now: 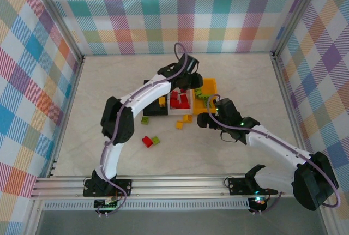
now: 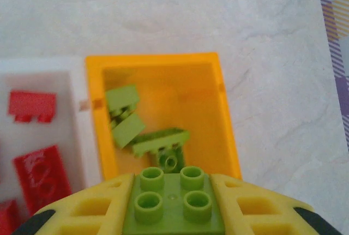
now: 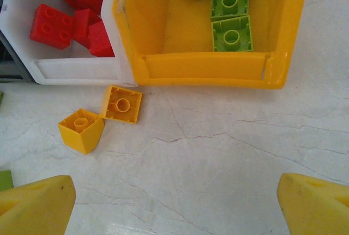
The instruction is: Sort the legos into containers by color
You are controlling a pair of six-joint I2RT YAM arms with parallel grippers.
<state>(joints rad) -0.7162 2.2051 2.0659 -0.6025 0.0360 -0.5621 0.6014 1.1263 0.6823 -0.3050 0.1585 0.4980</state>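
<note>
Sorting looks well advanced in the top view: a few legos (image 1: pixel 146 141) lie loose on the table (image 1: pixel 98 88) before the containers (image 1: pixel 155 110). From the left wrist, the left gripper (image 2: pixel 173 213) is clenched on a green brick (image 2: pixel 172 197) above the orange bin (image 2: pixel 226 115) of greens, beside reds in the white bin (image 2: pixel 79 98). From the right wrist, the right gripper (image 3: pixel 174 202) hangs spread and empty over two yellow bricks (image 3: pixel 82 131).

The table (image 1: pixel 240 77) was lit brightly and evenly from above, only soft shadows were cast under the arms (image 1: pixel 144 96), and the left wrist view was rendered slightly blurred and hazy.
</note>
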